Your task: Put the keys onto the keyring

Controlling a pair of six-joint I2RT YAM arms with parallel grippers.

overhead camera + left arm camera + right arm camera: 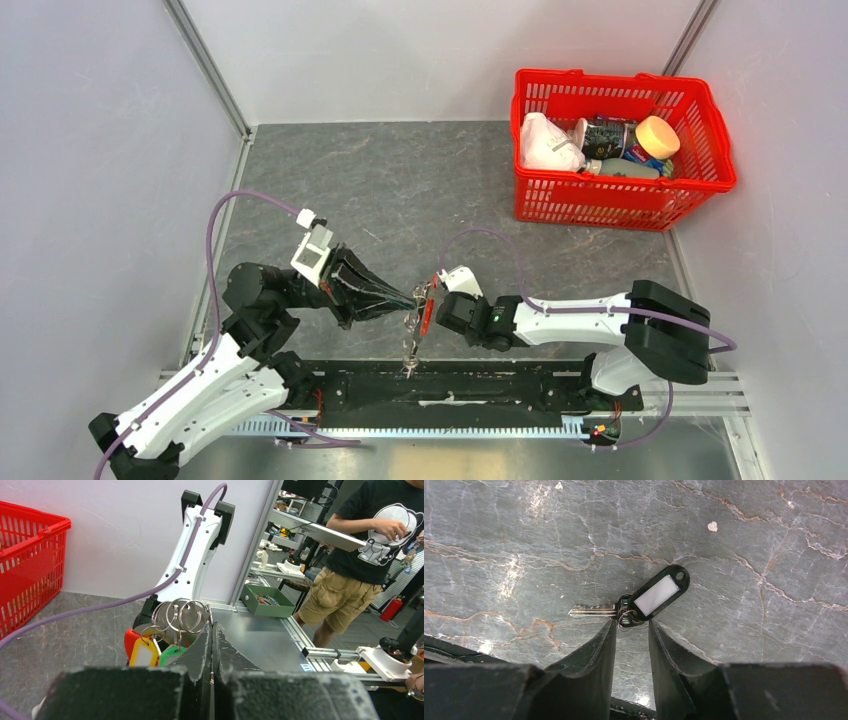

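Note:
My left gripper (pixel 212 630) is shut, with the keyring (pixel 192 616) pinched at its fingertips. Several metal rings hang together there with yellow (pixel 143 652), green (pixel 169 655) and red (pixel 130 637) tags. In the top view the bunch (pixel 411 350) dangles below the left gripper (pixel 412 297). My right gripper (pixel 432 300) is low over the table, to the right. In the right wrist view a silver key (pixel 591 612) with a black tag (pixel 659 592) lies on the grey table. The right gripper (pixel 632 626) stands open, its tips either side of the key's head.
A red basket (pixel 620 205) holding bottles and a bag stands at the back right of the table. Grey walls close in the left, back and right. A black rail (pixel 450 385) runs along the near edge between the arm bases.

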